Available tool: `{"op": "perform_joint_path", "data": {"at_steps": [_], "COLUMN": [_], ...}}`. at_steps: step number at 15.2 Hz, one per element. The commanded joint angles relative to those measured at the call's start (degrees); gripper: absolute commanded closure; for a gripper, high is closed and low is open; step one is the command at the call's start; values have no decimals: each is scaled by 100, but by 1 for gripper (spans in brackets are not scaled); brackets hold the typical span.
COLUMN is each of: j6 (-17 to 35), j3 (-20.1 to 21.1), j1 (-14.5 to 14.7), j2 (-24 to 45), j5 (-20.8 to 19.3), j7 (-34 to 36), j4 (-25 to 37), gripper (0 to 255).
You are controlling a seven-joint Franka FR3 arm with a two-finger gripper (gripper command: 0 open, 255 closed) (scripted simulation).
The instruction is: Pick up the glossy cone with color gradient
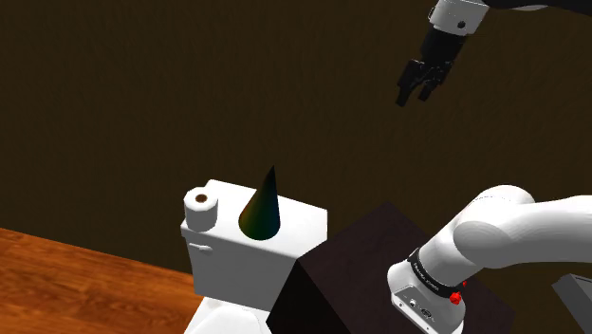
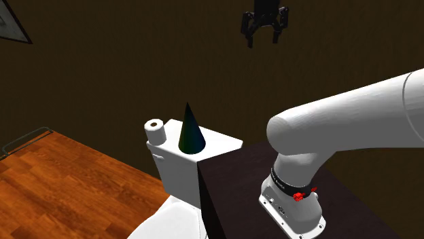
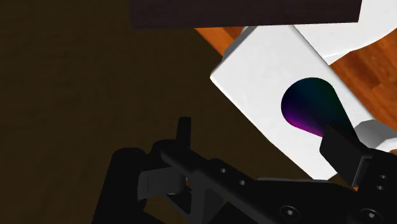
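The black hand point(image 1: 416, 95) hung high above the toilet tank point(image 1: 232, 266), fingers apart and empty — the glossy cone point(image 1: 261, 213) stood upright on it, just beside a paper roll point(image 1: 200, 209). Rigid, probably slick — best gripped low, near the base.

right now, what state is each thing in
toilet tank: upright, bearing two things on its top
cone: upright on the tank top, untouched
toilet roll: standing on end beside the cone, apart from it
gripper: jaws open, empty, high up and clear of the cone
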Motion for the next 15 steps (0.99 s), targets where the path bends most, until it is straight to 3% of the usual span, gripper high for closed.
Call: {"op": "perform_joint_path", "data": {"at_steps": [1,15], "j6": [0,276], "j3": [0,1130], "j1": [0,707], "j2": [0,3511], "j5": [0,-1070], "j7": [0,-647], "j4": [0,1626], "gripper": [0,0]}}
